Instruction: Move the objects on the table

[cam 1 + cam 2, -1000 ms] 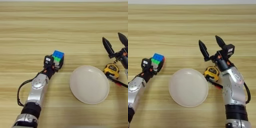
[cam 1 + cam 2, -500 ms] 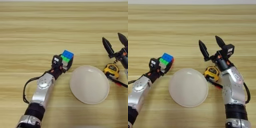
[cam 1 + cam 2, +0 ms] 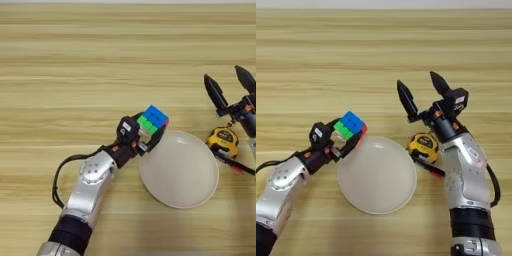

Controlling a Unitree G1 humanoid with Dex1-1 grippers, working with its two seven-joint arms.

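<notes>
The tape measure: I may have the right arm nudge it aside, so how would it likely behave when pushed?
The tape measure looks like a stiff, squat yellow-and-black case lying flat, so it would probably slide rather than tip or roll. It seems dense for its size. A red-and-black pen lies against it and the white plate sits beside it, so either might get shoved too.

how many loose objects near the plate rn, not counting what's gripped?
2: a yellow-and-black tape measure right of the white round plate, and a slim red-and-black pen under it. More may be hidden.
</notes>
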